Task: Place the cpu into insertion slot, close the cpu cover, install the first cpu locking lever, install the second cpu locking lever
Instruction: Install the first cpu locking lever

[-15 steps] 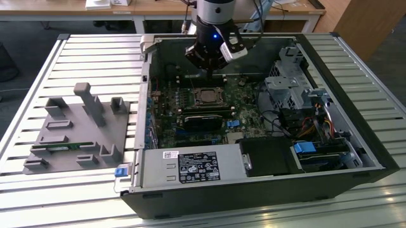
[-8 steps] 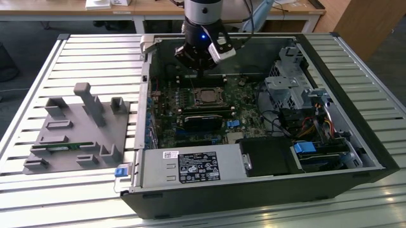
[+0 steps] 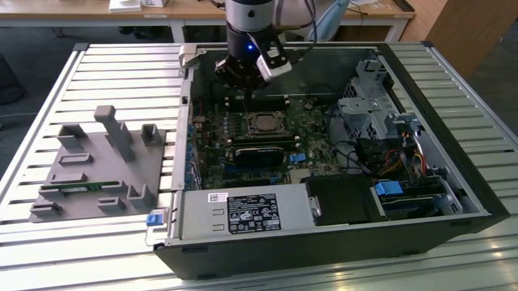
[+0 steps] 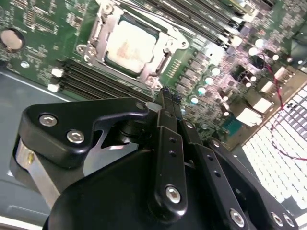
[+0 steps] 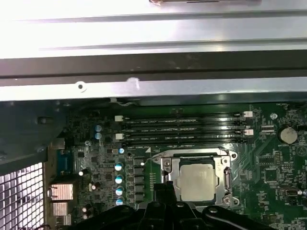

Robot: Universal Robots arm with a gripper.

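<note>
You find the gripper [image 3: 242, 85] above the motherboard [image 3: 212, 140], its fingers apparently pressed together, holding nothing. In the exterior view, the cpu [image 3: 263, 123] sits in the insertion slot [image 4: 94, 50], at 5 o'clock from the gripper.

In the exterior view the scene is lit brightly and evenly from above, and soft reflections are thrown off the slatted metal table [image 3: 121, 66]. The inside of the computer case [image 3: 486, 200] is left dimmer, and shadow is gathered beneath the arm [image 3: 251, 24]. In the first wrist view the case wall [image 5: 144, 28] is washed out nearly to white. In both wrist views the vent grille [image 5: 19, 191] is blown out by light from behind. A pale glare is carried on the chip [image 4: 128, 45], so its face is bleached. The gripper [image 4: 165, 98] is rendered as a dark mass with small highlights on its screws, and fine detail of the board [image 4: 43, 24] is softened.
</note>
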